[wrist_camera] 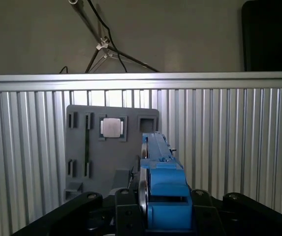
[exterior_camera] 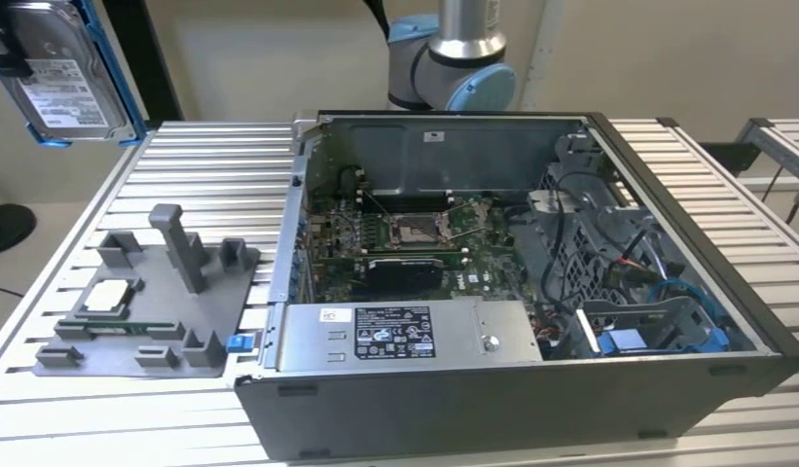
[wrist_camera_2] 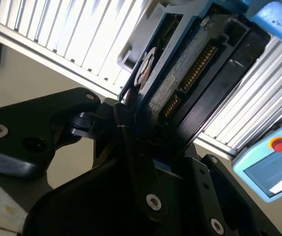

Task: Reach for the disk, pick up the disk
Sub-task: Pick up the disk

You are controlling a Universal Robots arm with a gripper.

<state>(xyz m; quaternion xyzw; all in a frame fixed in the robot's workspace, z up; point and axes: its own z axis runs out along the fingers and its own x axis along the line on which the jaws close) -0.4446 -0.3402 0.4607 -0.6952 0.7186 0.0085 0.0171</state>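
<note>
I held the disk (exterior_camera: 64, 73) with the jaws closed on it across its thin body, high above the ribbed desk (exterior_camera: 178, 165) at the exterior view's left, well apart from the open computer case (exterior_camera: 503, 409). In the first wrist view its blue rail (wrist_camera: 166, 196) sat between the jaws. I judged it stiff, fairly heavy and shock-sensitive, with smooth faces that could slip, so a firm pinch near its middle seemed best.

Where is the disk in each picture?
Exterior view: the disk hangs high at the exterior view's upper left, label showing.
Second wrist view: the disk is close up, with the ribbed table behind it.
First wrist view: the disk stands edge-on in the hand, before the grey tray.
Shared landmark: the ribbed table.
</note>
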